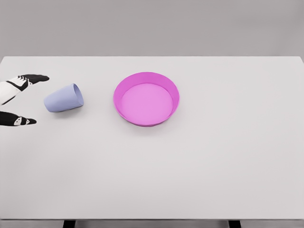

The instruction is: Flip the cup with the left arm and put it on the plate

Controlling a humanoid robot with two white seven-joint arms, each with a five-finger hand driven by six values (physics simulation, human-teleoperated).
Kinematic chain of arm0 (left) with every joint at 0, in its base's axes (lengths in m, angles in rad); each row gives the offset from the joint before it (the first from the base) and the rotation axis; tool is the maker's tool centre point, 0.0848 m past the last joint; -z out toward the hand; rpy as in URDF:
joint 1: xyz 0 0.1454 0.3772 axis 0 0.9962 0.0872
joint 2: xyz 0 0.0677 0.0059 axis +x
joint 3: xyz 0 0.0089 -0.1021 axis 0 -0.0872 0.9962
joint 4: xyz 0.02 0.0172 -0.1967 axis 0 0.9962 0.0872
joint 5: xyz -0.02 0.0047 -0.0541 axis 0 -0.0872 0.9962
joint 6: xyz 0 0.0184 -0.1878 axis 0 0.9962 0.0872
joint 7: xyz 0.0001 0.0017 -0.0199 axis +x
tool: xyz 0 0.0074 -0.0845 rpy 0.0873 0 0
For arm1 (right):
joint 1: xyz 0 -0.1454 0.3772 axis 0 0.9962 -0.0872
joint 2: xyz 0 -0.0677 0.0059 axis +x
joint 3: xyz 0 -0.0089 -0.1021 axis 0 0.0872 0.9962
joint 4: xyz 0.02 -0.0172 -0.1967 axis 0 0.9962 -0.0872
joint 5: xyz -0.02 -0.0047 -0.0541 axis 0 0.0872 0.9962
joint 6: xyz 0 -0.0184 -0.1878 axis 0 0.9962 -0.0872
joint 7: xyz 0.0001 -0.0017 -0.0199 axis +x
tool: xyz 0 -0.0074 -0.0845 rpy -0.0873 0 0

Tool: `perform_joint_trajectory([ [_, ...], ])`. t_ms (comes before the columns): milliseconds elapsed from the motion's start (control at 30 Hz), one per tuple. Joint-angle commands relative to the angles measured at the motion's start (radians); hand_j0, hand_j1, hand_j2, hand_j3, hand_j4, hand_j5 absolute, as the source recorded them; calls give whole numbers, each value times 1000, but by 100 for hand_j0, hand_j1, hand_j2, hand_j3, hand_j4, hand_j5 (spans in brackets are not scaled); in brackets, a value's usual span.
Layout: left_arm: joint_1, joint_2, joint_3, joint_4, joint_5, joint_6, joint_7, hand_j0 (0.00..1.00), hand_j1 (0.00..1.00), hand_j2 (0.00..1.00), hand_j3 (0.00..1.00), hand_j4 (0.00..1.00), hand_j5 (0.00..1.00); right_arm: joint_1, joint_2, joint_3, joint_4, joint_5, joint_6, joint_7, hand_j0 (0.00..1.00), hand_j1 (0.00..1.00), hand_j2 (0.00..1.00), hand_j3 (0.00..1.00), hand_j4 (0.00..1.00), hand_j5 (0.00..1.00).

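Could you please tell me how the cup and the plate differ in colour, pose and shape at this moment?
The cup is pale lavender-blue, while the plate is bright magenta-pink. The cup lies tipped on its side, its mouth facing right toward the plate, whereas the plate sits flat and upright. The cup is narrow and tall for its width; the plate is wide and shallow with a low rim. Both rest on the white table, apart from each other, and hold nothing.

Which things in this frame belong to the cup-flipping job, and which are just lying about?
Part of the job:
- cup, lying on its side left of the plate
- plate, pink, nothing in it
- left hand, fingers spread either side of the cup's base end, not touching it

Just there:
- table, which carries everything; no stray items show on it
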Motion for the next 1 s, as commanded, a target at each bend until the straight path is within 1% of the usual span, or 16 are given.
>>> perform_joint_trajectory([
  [0, 0, 2, 0, 1, 7, 1, 0, 100, 100, 100, 100, 100, 100, 0, 0, 0, -1, 0, 0, 0, 100, 100, 100, 100, 100, 100],
  [267, 5, 2, 0, 1, 7, 1, 0, 100, 100, 100, 100, 100, 100, 2, 0, 0, 1, 0, -1, 0, 100, 100, 100, 100, 100, 100],
  [367, 6, 20, 0, 2, 7, 1, -1, 100, 100, 100, 100, 100, 100, 2, 0, 0, 1, 0, 0, 0, 100, 100, 100, 100, 100, 100],
  [567, 8, 12, 3, 10, -5, 1, -3, 100, 100, 100, 100, 100, 100, 2, 0, 0, 1, 0, 0, 0, 100, 100, 100, 100, 100, 100],
  [600, 11, 11, 1, 21, -2, 1, -7, 100, 100, 100, 100, 100, 100, 2, 0, 0, 1, -2, -1, 0, 100, 100, 100, 100, 100, 100],
  [633, 9, 12, 5, 33, 1, 1, -33, 100, 100, 100, 100, 100, 100, 2, 0, 0, 1, 0, -1, 0, 100, 100, 100, 100, 100, 100],
  [700, 9, 12, 29, 35, 6, 1, -73, 100, 100, 100, 100, 100, 100, 2, 0, 0, 1, -2, 0, 0, 100, 100, 100, 100, 100, 100],
  [867, 20, 22, 21, 38, 11, 1, -75, 100, 100, 100, 100, 100, 100, 2, 0, 0, 1, 0, 0, 0, 100, 100, 100, 100, 100, 100],
  [933, 25, 20, 12, 32, 41, 1, -79, 100, 100, 100, 100, 100, 100, 2, 0, 0, 1, -2, -1, -1, 100, 100, 100, 100, 100, 100],
  [967, 23, 20, 11, 25, 44, 1, -79, 100, 100, 100, 100, 100, 100, 2, 0, 0, 1, 0, 0, 0, 100, 100, 100, 100, 100, 100],
])
